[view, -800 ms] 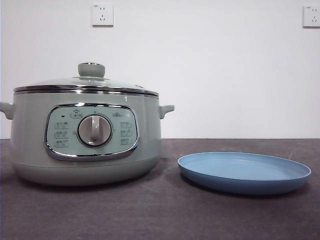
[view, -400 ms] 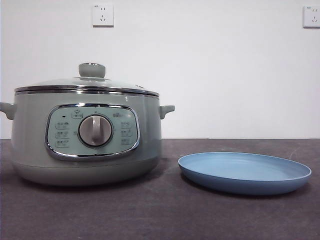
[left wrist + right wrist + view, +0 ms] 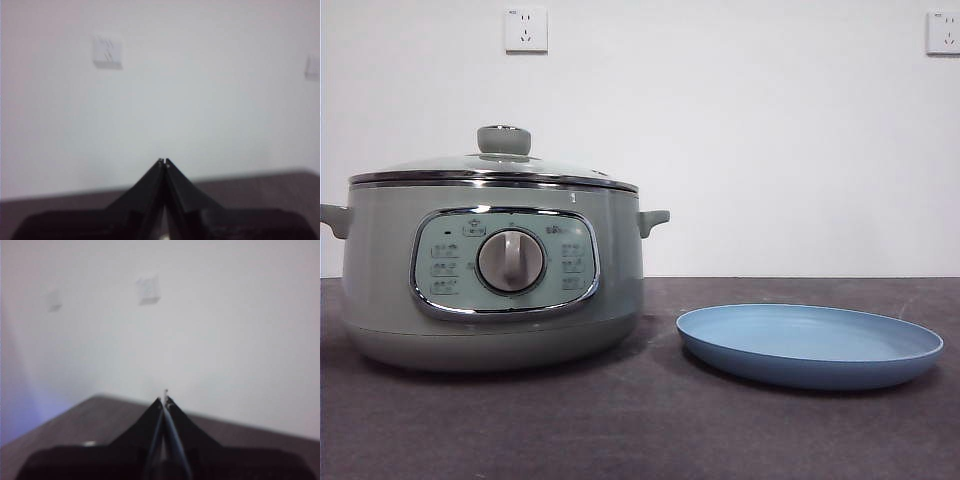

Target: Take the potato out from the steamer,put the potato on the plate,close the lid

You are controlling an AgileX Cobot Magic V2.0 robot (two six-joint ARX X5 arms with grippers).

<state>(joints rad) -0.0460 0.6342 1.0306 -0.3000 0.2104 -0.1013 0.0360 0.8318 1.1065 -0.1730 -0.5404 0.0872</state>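
Front view: the large round sage-green steamer stands on the dark grey table, its domed glass lid with the green knob seated on the chrome rim. The potato cannot be seen. Just beside the steamer lies the shallow light-blue plate, apart from it. Two white wall sockets hang behind.

Left wrist view: the left gripper has its jaws together, holding nothing, facing the wall.

Right wrist view: the right gripper likewise pressed together, over the table's edge.
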